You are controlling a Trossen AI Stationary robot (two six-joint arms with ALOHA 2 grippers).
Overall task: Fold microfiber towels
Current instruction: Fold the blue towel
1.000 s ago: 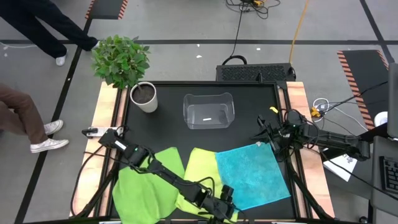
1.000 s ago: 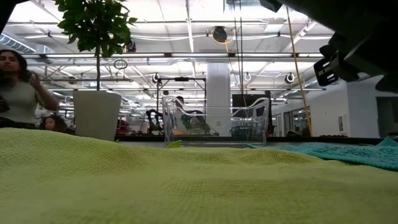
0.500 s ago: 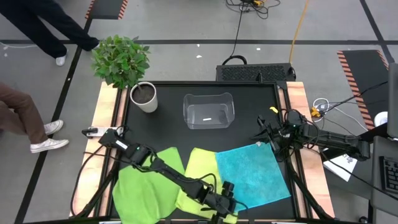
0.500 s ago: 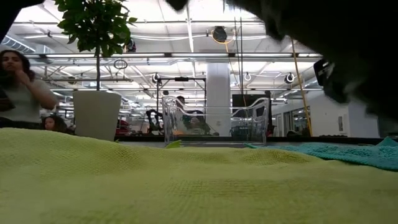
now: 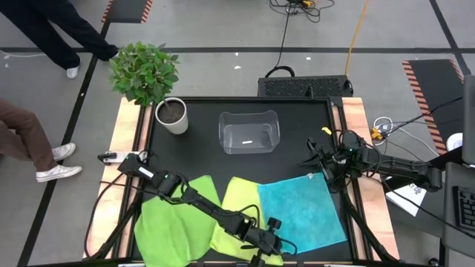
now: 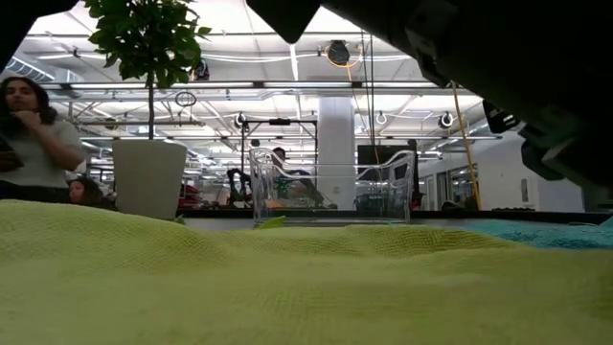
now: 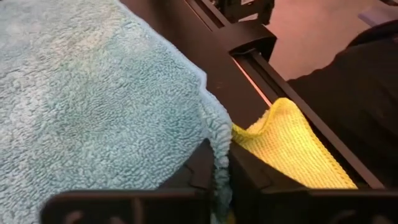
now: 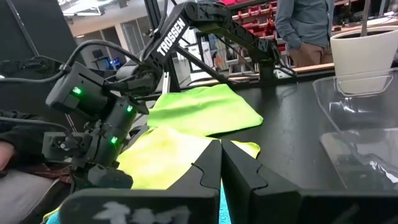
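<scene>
Left claw pinched on the near corner of the turquoise towel.

Left claw shut on a fold of the turquoise towel at its near left corner, with the rest of the cloth spread flat on the table away from the claw, toward the clear bin. Pale yellow-green towel just beside and under the claw; bright green towel further left. Right claw closed and empty, waiting near the blue towel's far right corner, so nearer that end. Likely fold direction: straight away from the left claw.
</scene>
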